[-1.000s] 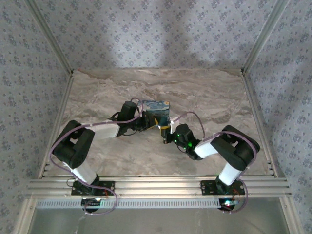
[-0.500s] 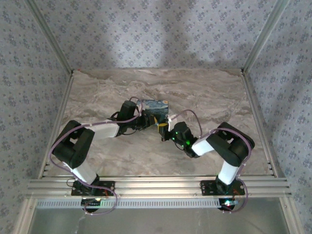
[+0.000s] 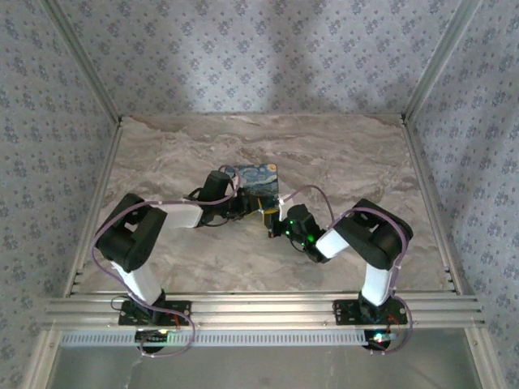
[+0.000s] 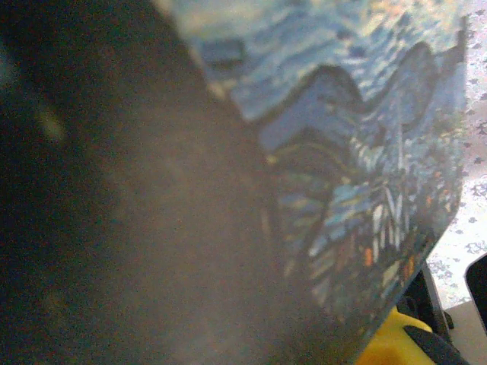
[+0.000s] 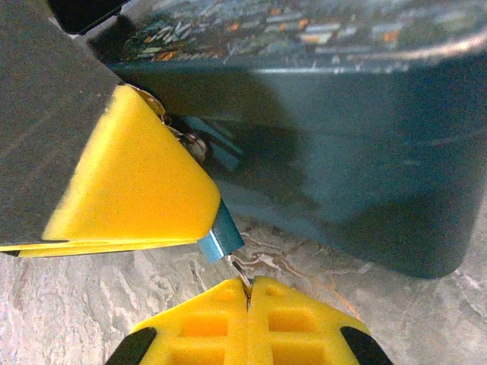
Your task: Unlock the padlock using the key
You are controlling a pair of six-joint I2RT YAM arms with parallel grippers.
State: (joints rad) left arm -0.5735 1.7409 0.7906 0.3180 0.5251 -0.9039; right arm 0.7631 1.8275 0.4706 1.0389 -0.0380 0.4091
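Two arms converge on the near side of the painted box (image 3: 258, 178), which sits in the middle of the worktop (image 3: 349, 154) (marble-look surface). The left gripper (image 3: 248, 207) comes at the box's near-left corner, the right gripper (image 3: 273, 219) at its near-right. Their tips almost meet just in front of the box wall. Judged reason: one arm steadies, the other inserts, so both crowd one spot.

Top view gives the layout; the small parts are too tiny there to tell. Right wrist view resolves them. A yellow wedge-shaped finger (image 5: 129, 182) on a dark block, taken to be the left gripper's, lies just in front of the box's dark wall. The padlock (image 5: 221, 237) pokes out as a small blue end from under its tip. Left jaws look clamped on the padlock, though the far side of that grip is hidden. The right fingertips (image 5: 297, 327) are pressed flat together, clenched on a thin silvery blade, judged to be the key (image 5: 239, 274). Its head can't be told apart from the yellow fingertips. Blade tip touches the padlock's blue end, just off the box's near wall.

Left wrist view: box print up close, a dark blur beside it, a yellow bit by the box's lower corner; too blurred for lock detail.

Step judged: key at the keyhole, turn not yet done.
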